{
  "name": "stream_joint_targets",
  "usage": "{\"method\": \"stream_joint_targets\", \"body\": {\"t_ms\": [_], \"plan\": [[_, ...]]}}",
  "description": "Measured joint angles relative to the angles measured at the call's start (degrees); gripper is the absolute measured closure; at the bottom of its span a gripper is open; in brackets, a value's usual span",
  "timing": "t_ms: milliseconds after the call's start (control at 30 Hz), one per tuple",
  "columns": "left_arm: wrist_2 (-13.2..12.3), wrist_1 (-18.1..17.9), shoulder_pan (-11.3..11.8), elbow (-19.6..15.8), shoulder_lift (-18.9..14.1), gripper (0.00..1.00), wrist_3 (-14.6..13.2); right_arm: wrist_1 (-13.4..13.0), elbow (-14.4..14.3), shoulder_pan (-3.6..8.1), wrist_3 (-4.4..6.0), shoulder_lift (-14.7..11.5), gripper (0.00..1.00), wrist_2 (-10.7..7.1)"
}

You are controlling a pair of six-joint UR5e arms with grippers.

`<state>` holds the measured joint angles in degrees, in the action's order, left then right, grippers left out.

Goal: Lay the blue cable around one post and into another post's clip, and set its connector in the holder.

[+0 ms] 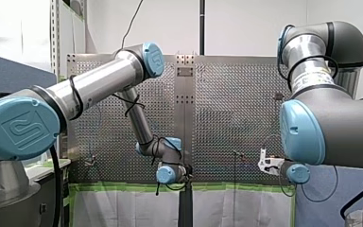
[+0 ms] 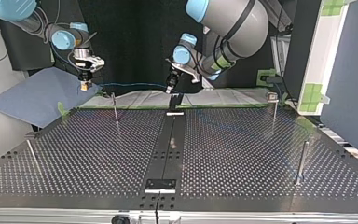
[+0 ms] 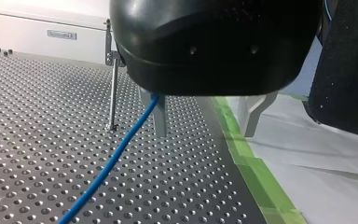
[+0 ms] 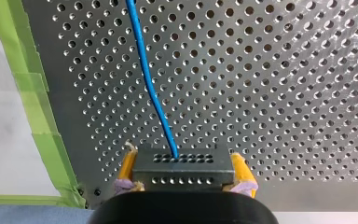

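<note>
Could lose the blue cable off parted left fingers when hauling the connector, clamped by right fingers, toward a post.

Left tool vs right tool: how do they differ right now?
My right tool is shut, yellow pads on the dark connector; my left tool has pale fingers standing apart with nothing between them. The blue cable ends in the connector at my right tool but only passes beside one finger of my left tool. Shared: both are near the table at its green-taped edge, joined by the cable.
</note>
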<state>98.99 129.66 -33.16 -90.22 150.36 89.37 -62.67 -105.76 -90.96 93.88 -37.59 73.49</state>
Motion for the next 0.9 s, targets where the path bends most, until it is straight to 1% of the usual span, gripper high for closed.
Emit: {"method": "stream_joint_targets", "body": {"t_ms": [300,333,500,533,567,733,767,900], "plan": [[0.30,-0.22,-0.32,-0.11,-0.36,0.25,-0.28,0.11,0.01,0.02,-0.04,0.00,1.00,0.00],[0.32,-0.21,-0.33,-0.12,-0.36,0.29,-0.30,0.11,0.02,0.02,-0.04,0.00,1.00,0.00],[0.29,-0.12,-0.34,-0.12,-0.38,0.29,-0.34,0.15,0.03,0.06,-0.01,0.00,1.00,0.12],[0.29,-0.10,-0.35,-0.12,-0.39,0.29,-0.36,0.15,0.02,0.10,-0.01,0.00,1.00,0.24],[0.28,-0.07,-0.34,-0.12,-0.38,0.26,-0.38,0.16,0.01,0.14,-0.01,0.00,1.00,0.40],[0.21,-0.02,-0.30,-0.11,-0.39,0.26,-0.42,0.24,0.00,0.36,0.00,0.00,1.00,1.53],[0.17,-0.01,-0.29,-0.11,-0.39,0.24,-0.42,0.27,0.00,0.40,0.00,0.00,1.00,1.68],[-0.47,-0.05,-0.30,-0.11,-0.39,0.24,-0.41,0.56,0.00,0.61,0.06,0.00,1.00,3.04]]}}
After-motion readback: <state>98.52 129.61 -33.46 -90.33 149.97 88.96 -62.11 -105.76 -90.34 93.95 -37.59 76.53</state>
